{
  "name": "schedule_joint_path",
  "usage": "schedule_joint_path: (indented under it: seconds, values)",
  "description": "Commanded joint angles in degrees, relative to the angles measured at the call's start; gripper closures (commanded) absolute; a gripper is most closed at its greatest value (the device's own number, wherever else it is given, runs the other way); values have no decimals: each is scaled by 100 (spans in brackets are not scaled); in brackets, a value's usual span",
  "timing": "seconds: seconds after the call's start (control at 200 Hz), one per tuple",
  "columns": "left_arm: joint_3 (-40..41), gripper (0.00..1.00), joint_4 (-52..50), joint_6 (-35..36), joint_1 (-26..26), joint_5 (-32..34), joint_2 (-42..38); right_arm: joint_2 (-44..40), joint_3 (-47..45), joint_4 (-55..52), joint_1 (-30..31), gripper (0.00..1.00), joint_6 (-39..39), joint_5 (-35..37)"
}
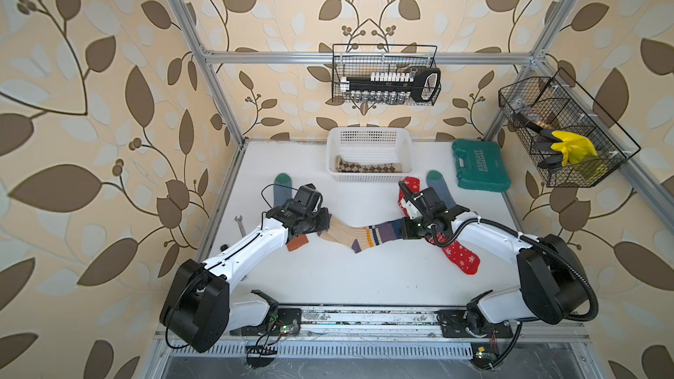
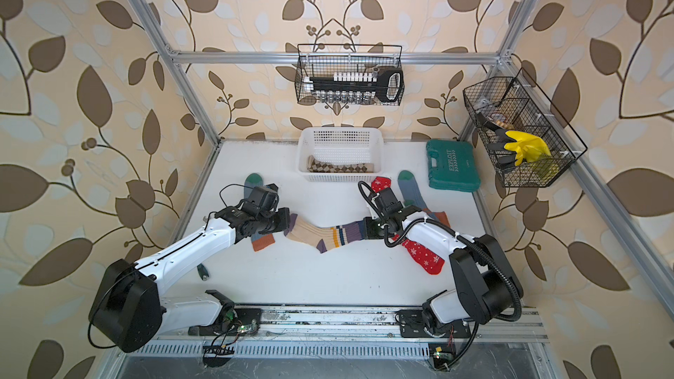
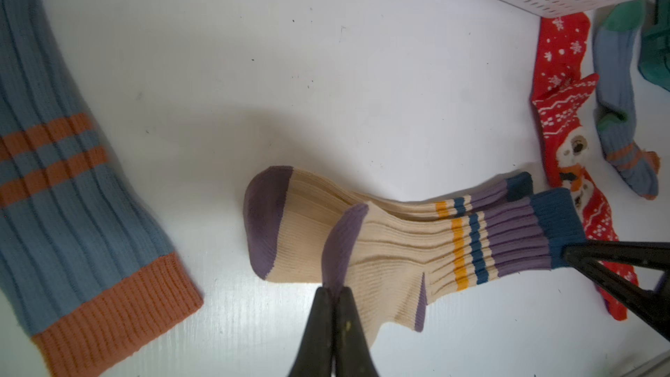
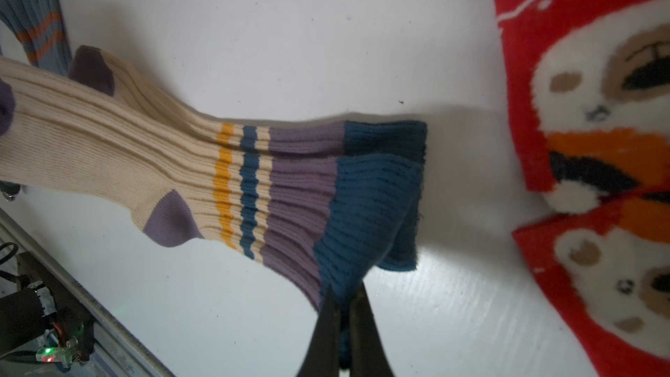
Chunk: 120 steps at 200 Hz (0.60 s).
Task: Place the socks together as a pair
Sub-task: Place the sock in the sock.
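Note:
A cream striped sock [image 1: 364, 231] hangs stretched between both grippers, just over its twin [image 3: 290, 219] on the white table. My left gripper [image 3: 333, 290] is shut on the purple toe [image 3: 344, 233]. My right gripper [image 4: 344, 288] is shut on the navy cuff [image 4: 369, 204]. In both top views the grippers [image 1: 328, 226] [image 1: 403, 229] face each other mid-table. One blue-grey sock [image 1: 282, 191] lies under the left arm, another [image 1: 439, 185] at the right by two red socks [image 1: 410, 185] [image 1: 461, 257]. Argyle socks [image 1: 368, 167] lie in the white basket [image 1: 370, 133].
A green tool case [image 1: 481, 165] sits at the back right. A wrench [image 1: 240, 224] lies by the left edge. A wire basket [image 1: 569, 173] with a yellow glove [image 1: 569, 147] hangs on the right wall, and another wire basket [image 1: 386, 100] with tools on the back wall.

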<state>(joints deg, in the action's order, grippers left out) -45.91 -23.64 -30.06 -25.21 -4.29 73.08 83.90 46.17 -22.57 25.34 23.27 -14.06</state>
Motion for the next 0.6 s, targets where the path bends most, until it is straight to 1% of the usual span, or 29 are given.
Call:
schedule_joint_path:
  seconds: [0.0,0.185,0.29,0.595]
  values:
    - [-54,100,144,100,-36,308,75,49,237,68,-21,100,-77,0]
    - [-139,100,55,108,-29,366,-61,-65,326,-42,-21,100,-90,9]
    - [-276,100,-96,151,11,463,46,-12,426,-71,-21,100,-100,-13]
    - [-320,100,-36,195,166,213,296,314,524,-24,-21,100,-122,-96]
